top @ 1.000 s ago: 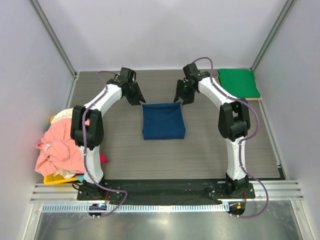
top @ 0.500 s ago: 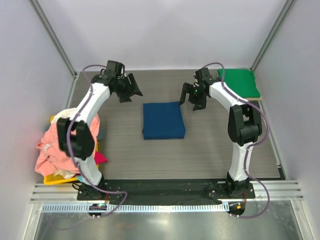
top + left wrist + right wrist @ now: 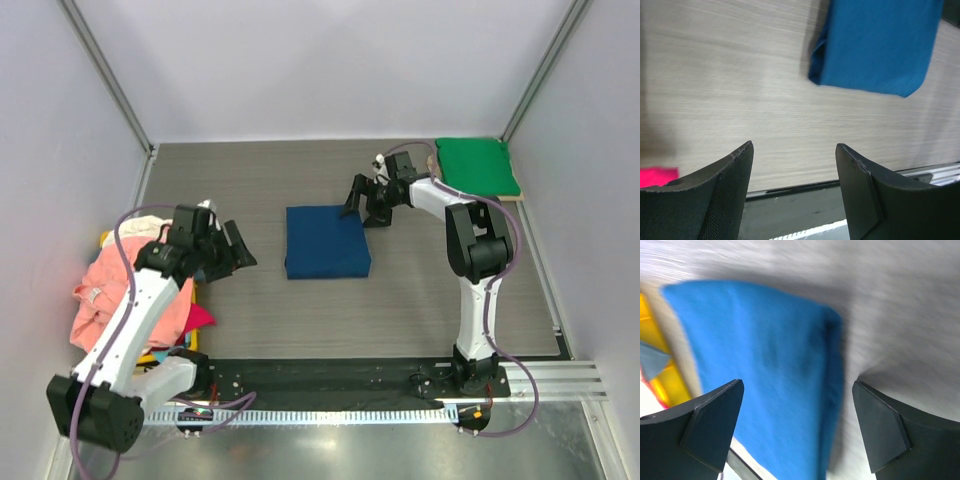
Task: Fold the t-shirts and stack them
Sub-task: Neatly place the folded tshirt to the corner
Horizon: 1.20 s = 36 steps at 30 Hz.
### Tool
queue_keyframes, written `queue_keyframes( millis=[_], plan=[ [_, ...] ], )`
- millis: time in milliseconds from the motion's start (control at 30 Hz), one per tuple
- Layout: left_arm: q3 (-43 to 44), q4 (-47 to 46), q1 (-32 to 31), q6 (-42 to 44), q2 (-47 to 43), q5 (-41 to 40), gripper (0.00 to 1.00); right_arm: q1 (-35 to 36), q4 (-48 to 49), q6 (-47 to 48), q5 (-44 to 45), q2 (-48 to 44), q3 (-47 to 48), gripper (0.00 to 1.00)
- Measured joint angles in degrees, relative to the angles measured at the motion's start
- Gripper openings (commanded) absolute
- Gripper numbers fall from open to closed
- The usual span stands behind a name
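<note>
A folded navy blue t-shirt (image 3: 327, 241) lies flat mid-table; it also shows in the left wrist view (image 3: 875, 45) and the right wrist view (image 3: 765, 375). A folded green t-shirt (image 3: 476, 166) lies at the far right corner. A heap of unfolded t-shirts, salmon pink (image 3: 115, 295) with cream-white and magenta, sits at the left edge. My left gripper (image 3: 236, 257) is open and empty, left of the navy shirt, near the heap. My right gripper (image 3: 362, 205) is open and empty, just above the navy shirt's far right corner.
A yellow bin (image 3: 125, 358) sits under the heap at the left edge. A folded tan t-shirt lies under the green shirt. Grey walls and metal posts enclose the table on three sides. A black strip and metal rail run along the near edge.
My left arm has swung back from the far side toward the heap at the left. My right gripper has moved left and down to the navy shirt's far right corner.
</note>
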<state>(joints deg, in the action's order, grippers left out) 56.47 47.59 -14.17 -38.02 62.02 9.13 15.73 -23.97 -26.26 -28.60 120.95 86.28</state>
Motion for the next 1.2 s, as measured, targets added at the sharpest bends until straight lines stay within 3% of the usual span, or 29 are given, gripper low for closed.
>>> queue_keyframes(
  millis=[200, 367, 400, 433, 467, 633, 767, 1033, 1200],
  plan=[
    [-5.3, 3.3, 0.0, 1.1, -13.3, -3.9, 0.73, 2.1, 11.1, -3.9, -4.9, 2.0, -1.7, 0.82],
    [-6.2, 4.2, 0.0, 1.8, -17.7, -5.9, 0.76, 5.1, 21.9, -7.5, -8.1, 3.5, -6.4, 0.37],
    [-6.2, 4.2, 0.0, 2.1, -17.9, -6.0, 0.76, 5.4, 23.9, -8.7, -9.3, 3.9, -7.4, 0.27],
    [-6.2, 4.2, 0.0, 2.3, -18.1, -6.1, 0.76, 5.6, 25.9, -9.6, -10.3, 4.3, -8.6, 0.07],
    [-6.2, 4.2, 0.0, 2.5, -18.1, -6.1, 0.76, 5.7, 27.7, -10.4, -11.4, 4.6, -9.6, 0.01],
    [-7.2, 3.8, 0.0, 2.9, -18.1, -5.1, 0.75, 5.3, 30.3, -11.9, -13.8, 4.5, -11.9, 0.01],
    [-8.2, 3.5, 0.0, 3.2, -18.7, -4.2, 0.75, 4.0, 21.7, -6.2, -11.0, 1.0, -11.9, 0.01],
    [-8.4, 2.2, 0.0, 4.0, -21.4, -2.4, 0.73, -5.0, 0.2, 11.3, 5.8, -12.5, -7.6, 0.01],
    [-8.7, 1.9, 0.0, 4.0, -21.5, -1.3, 0.72, -10.1, -5.4, 18.8, 17.6, -14.8, 0.0, 0.01]
  ],
)
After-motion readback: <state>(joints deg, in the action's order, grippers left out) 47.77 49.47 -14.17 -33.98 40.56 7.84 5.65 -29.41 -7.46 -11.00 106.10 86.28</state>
